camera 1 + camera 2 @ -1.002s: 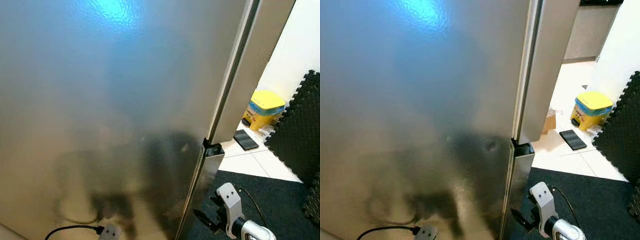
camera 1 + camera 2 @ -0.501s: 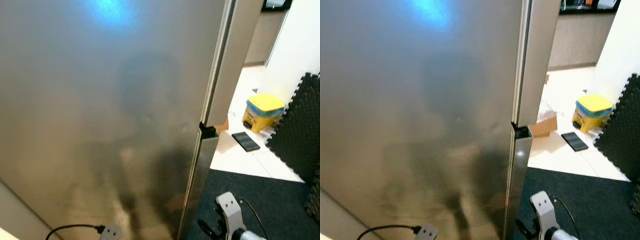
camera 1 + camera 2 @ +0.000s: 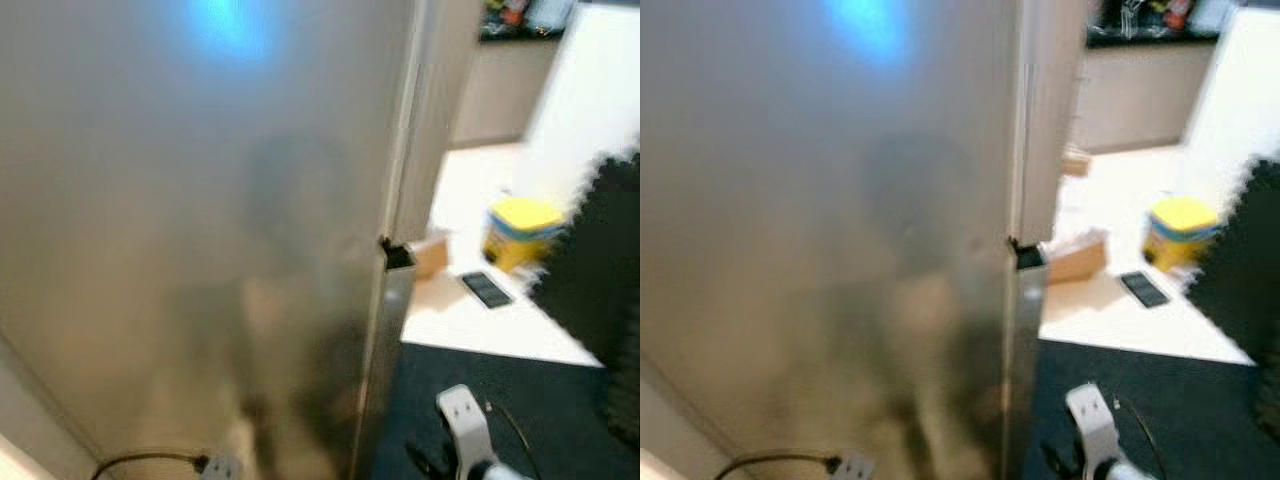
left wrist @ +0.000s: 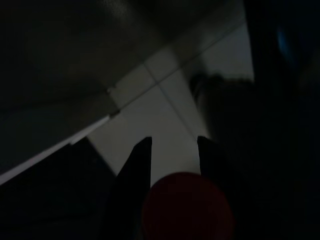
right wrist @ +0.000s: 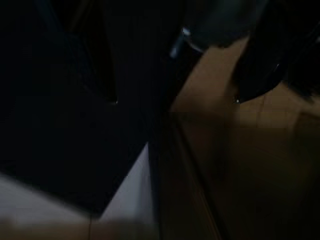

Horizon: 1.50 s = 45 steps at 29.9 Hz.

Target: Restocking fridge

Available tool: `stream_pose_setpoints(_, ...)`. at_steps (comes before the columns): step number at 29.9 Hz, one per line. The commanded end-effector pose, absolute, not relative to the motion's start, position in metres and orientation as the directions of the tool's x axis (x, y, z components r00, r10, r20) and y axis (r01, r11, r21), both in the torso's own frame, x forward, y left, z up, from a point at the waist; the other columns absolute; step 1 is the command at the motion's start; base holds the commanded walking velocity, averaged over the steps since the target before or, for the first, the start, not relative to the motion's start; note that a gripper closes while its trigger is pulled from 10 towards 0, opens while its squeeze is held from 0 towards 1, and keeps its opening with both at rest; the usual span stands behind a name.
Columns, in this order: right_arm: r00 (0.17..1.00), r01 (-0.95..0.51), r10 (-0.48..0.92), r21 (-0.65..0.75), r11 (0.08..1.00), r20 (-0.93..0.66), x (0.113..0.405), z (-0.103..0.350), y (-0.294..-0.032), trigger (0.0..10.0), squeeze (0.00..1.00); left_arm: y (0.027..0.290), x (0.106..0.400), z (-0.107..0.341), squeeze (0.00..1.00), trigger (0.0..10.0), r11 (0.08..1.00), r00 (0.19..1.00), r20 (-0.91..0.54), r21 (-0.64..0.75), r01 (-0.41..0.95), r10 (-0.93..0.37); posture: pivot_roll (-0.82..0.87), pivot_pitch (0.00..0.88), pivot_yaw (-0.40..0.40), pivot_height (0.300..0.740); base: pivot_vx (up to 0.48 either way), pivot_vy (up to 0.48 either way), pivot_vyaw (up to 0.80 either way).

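The steel fridge door [image 3: 200,230] stands closed right in front of me, and its right edge [image 3: 1018,250] has a notch halfway down. In the dark left wrist view, my left gripper [image 4: 172,142] is shut on a red round thing [image 4: 187,207] that sits between its black fingers [image 4: 141,155] above pale floor tiles. My right arm's silver wrist [image 3: 462,425] shows at the bottom right beside the fridge edge. In the right wrist view the right gripper [image 5: 175,101] is open, with nothing between its fingers [image 5: 257,70].
My left arm's grey wrist bracket with its black cable [image 3: 215,465] shows at the bottom left, in front of the fridge. Right of the fridge, a dark mat [image 3: 540,380] covers the floor. Beyond it are a cardboard box [image 3: 1075,258], a flat black thing [image 3: 488,289], a yellow bin [image 3: 520,232] and upright foam mats [image 3: 600,250].
The whole picture has shifted and blurred, so the camera has moved: more of the room beyond the fridge edge shows. My right wrist sits lower in the frame.
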State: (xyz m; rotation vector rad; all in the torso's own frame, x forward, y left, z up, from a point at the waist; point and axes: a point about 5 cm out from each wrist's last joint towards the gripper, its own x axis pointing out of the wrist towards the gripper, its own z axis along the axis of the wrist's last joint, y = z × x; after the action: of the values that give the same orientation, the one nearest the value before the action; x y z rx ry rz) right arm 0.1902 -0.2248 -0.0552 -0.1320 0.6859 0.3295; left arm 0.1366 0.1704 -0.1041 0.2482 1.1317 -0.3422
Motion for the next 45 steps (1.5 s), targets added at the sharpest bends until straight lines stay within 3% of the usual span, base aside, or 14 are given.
stream_pose_setpoints(1, 0.724, -0.354, 0.262, -0.017, 0.935, -0.638, 0.192, -0.056, -0.219, 10.0, 0.0, 0.173, 0.125, -0.108, 0.0, 10.0, 0.913, 0.327, -0.936, 0.012, 0.407, -0.133, -0.03, 0.0, 0.025, 0.74, -0.334, 0.0, 0.0)
stream_pose_setpoints(8, 0.718, -0.35, 0.253, -0.022, 0.937, -0.648, 0.19, -0.058, -0.219, 10.0, 0.0, 0.173, 0.125, -0.108, 0.0, 10.0, 0.916, 0.33, -0.934, 0.008, 0.4, -0.136, -0.03, 0.0, 0.024, 0.74, -0.332, 0.0, 0.0)
stream_pose_setpoints(22, 0.728, -0.341, 0.225, -0.058, 0.938, -0.647, 0.192, -0.056, -0.223, 10.0, 0.0, 0.173, 0.126, -0.108, 0.0, 10.0, 0.915, 0.334, -0.933, 0.016, 0.404, -0.131, -0.03, 0.0, 0.024, 0.74, 0.0, 0.0, 0.0)
stream_pose_setpoints(32, 0.839, -0.22, 0.099, -0.167, 0.961, -0.536, 0.215, -0.036, -0.241, 10.0, 0.0, 0.173, 0.127, -0.107, 0.0, 10.0, 0.913, 0.333, -0.934, 0.019, 0.407, -0.129, -0.03, 0.0, 0.032, 0.74, 0.0, 0.0, 0.0)
stream_pose_setpoints(37, 0.904, -0.27, 0.206, -0.126, 0.955, -0.375, 0.238, -0.01, -0.233, 10.0, 0.0, 0.173, 0.127, -0.107, 0.0, 10.0, 0.913, 0.332, -0.934, 0.019, 0.409, -0.13, -0.04, 0.0, 0.035, 0.74, 0.0, 0.0, 0.0)
stream_pose_setpoints(45, 0.876, -0.447, 0.423, -0.063, 0.892, -0.234, 0.254, 0.018, -0.211, 10.0, 0.0, 0.173, 0.127, -0.108, 0.0, 10.0, 0.913, 0.333, -0.934, 0.015, 0.408, -0.133, -0.04, 0.0, 0.028, 0.74, 0.0, 0.0, 0.0)
